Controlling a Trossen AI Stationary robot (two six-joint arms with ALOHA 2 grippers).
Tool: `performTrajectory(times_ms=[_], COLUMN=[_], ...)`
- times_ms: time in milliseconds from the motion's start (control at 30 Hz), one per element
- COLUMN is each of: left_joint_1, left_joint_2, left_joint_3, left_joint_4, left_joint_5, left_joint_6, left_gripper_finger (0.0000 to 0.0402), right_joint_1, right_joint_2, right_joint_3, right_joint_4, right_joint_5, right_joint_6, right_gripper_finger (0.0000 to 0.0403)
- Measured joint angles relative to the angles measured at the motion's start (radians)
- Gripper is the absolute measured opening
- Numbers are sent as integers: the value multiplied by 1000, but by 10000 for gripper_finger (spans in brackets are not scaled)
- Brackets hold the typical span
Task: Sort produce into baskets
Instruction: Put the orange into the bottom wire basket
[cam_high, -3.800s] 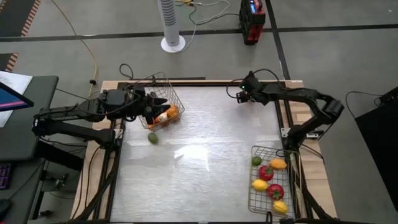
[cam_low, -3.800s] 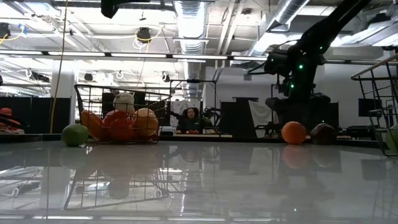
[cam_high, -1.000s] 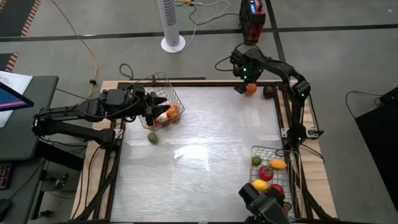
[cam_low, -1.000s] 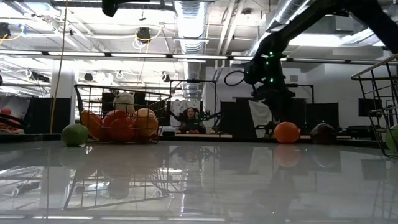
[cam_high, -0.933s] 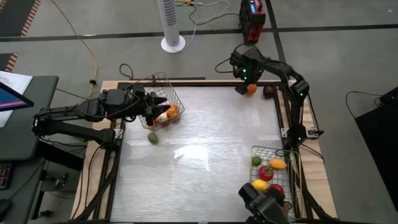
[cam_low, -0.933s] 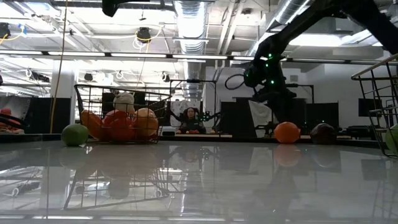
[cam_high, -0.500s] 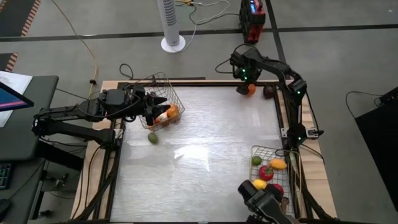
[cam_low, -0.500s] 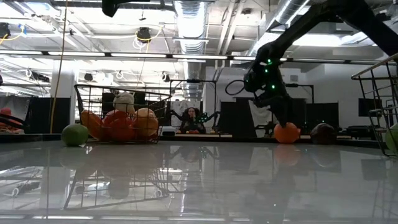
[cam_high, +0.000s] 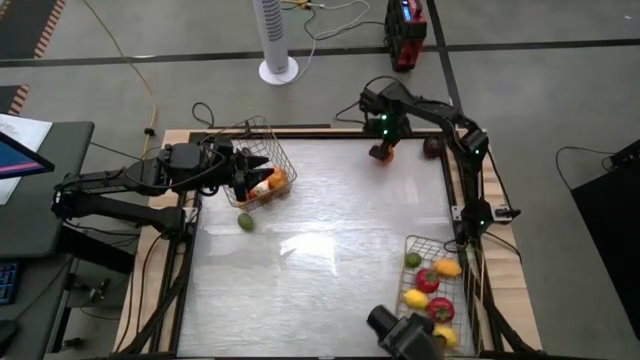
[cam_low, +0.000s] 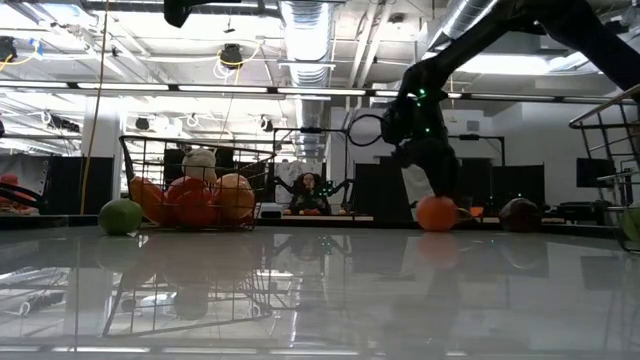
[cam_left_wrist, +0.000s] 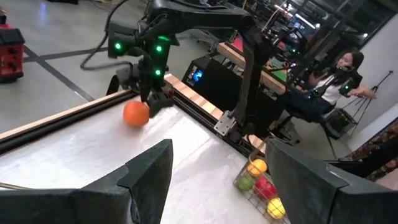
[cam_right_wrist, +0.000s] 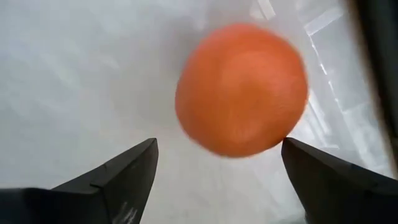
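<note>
1. Left arm: extended horizontally at the high view's left. The left gripper (cam_high: 243, 172) sits at the tilted basket (cam_high: 262, 135); its fingers stand spread in the wrist view.
2. A green lime (cam_high: 245, 221) lies below that basket.
3. Right arm: reaches to upper centre, wrist angled down. The right gripper (cam_high: 381, 152), fingers apart, hovers just over the orange (cam_right_wrist: 241, 88) ungripped.
4. Second basket (cam_high: 413, 243): lower right, holding produce.
</note>
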Motion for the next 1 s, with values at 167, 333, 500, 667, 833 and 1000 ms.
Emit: performTrajectory(times_ms=[167, 333, 500, 667, 833, 1000], left_joint_1=[0, 0, 0, 0, 0, 0], left_joint_2=[0, 0, 0, 0, 0, 0], left_joint_3=[0, 0, 0, 0, 0, 0], left_joint_4=[0, 0, 0, 0, 0, -1], left_joint_5=[0, 11, 45, 65, 65, 64], left_joint_6=[24, 26, 21, -1, -2, -1], left_gripper_finger=[245, 245, 245, 245, 245, 245], right_joint_1=[105, 156, 126, 123, 216, 364], right_joint_2=[0, 0, 0, -10, -102, -221], right_joint_3=[3, 45, 61, 60, 60, 55], right_joint_4=[-5, -5, 14, -10, 12, 8], right_joint_5=[35, 166, 176, 283, 272, 162], right_joint_6=[25, 13, 10, 22, 49, 156], right_gripper_finger=[364, 364, 364, 363, 363, 363])
